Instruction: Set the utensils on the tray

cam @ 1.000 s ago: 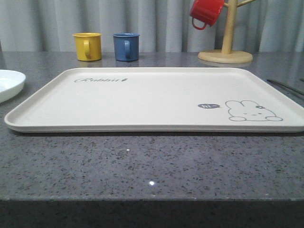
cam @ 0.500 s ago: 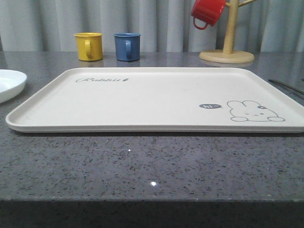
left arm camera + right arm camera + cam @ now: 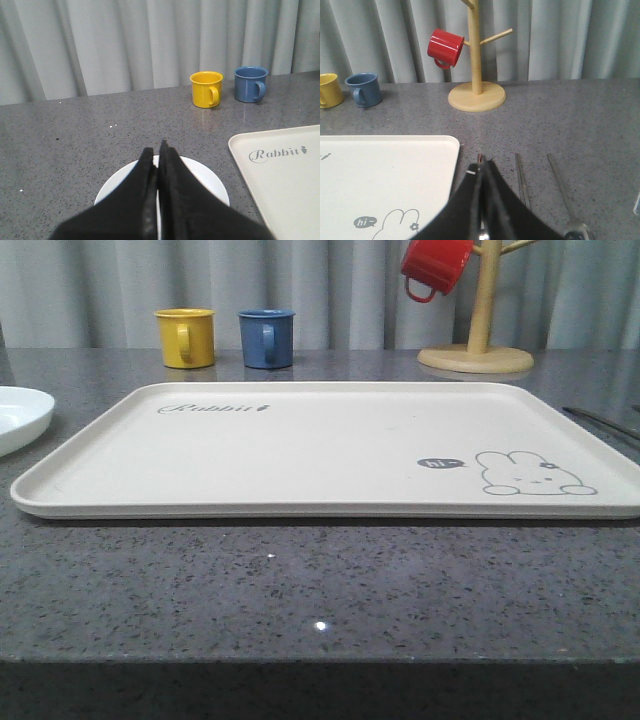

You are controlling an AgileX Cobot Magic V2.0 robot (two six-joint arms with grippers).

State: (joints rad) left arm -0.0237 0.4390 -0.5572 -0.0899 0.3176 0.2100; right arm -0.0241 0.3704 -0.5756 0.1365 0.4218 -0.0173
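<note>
The cream tray (image 3: 320, 455) with the rabbit drawing lies across the middle of the table, with nothing on it. The utensils lie on the grey table just right of the tray: one chopstick (image 3: 521, 180) and a spoon (image 3: 561, 190) side by side, seen as a thin line (image 3: 600, 422) in the front view. Another thin metal tip (image 3: 479, 156) pokes out in line with my right gripper (image 3: 481, 164), which is shut and hovers beside the tray's corner (image 3: 445, 150). My left gripper (image 3: 159, 149) is shut with nothing in it, above a white plate (image 3: 210, 182).
The white plate (image 3: 20, 415) sits left of the tray. A yellow mug (image 3: 186, 337) and a blue mug (image 3: 267, 338) stand at the back. A wooden mug tree (image 3: 478, 355) with a red mug (image 3: 434, 265) stands at the back right. Curtains close off the rear.
</note>
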